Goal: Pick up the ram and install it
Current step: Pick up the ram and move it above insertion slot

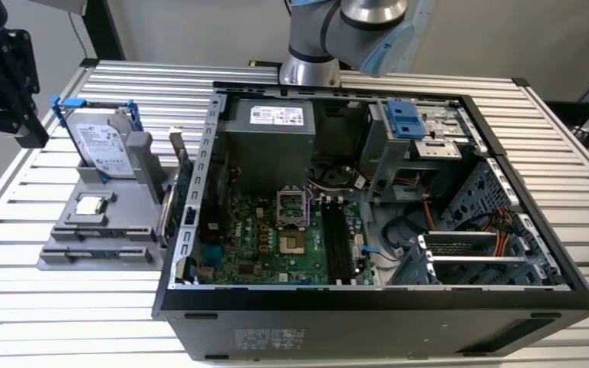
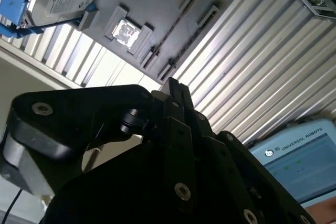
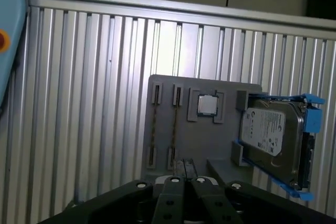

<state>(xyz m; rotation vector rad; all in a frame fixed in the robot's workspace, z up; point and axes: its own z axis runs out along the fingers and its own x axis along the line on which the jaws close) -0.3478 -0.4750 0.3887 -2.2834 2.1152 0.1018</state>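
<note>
My gripper (image 1: 3,77) hangs at the exterior view's far left, above and beside a grey fixture (image 1: 70,253) on the table. Its fingers (image 3: 185,167) sit pressed together with nothing between them. They hover over the fixture's near edge in the first wrist view. Two thin dark strips (image 3: 175,127) run edge-on along the fixture's two long slots. The ram appears to be one of these, and I cannot tell which. The open computer case (image 1: 376,299) shows its motherboard with black memory slots (image 1: 340,238).
On the fixture, a silver hard drive (image 3: 270,135) stands in a blue bracket and a small square silver chip (image 3: 207,105) lies in a recess. The table is ribbed aluminium. The case's tall rear wall (image 1: 197,192) stands between fixture and motherboard.
</note>
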